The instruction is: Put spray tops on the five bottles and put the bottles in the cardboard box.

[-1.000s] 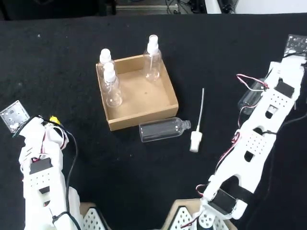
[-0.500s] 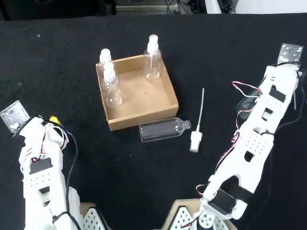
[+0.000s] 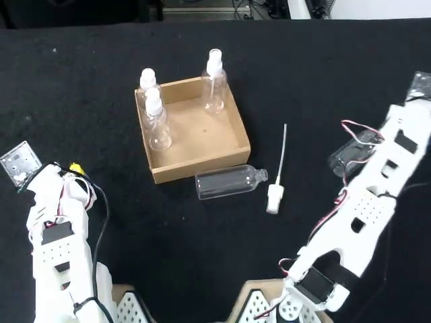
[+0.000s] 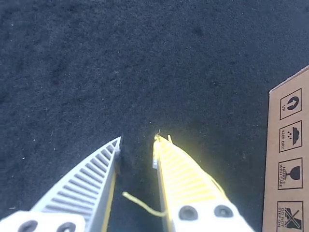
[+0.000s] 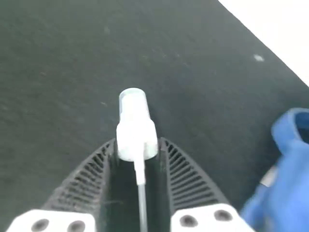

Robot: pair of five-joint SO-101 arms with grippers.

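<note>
Spray top clamped in right jaws | left jaws narrowly apart, empty

in the cardboard box stand three bottles: a first bottle and a second bottle along its left wall, a third bottle in the far right corner. a lying bottle rests just before the box, with a loose spray top just to its right. farther right, a fifth bottle lies beside the right arm.

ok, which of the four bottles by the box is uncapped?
The bottle lying on its side outside the box's near wall; the other three stand upright, capped.
</note>
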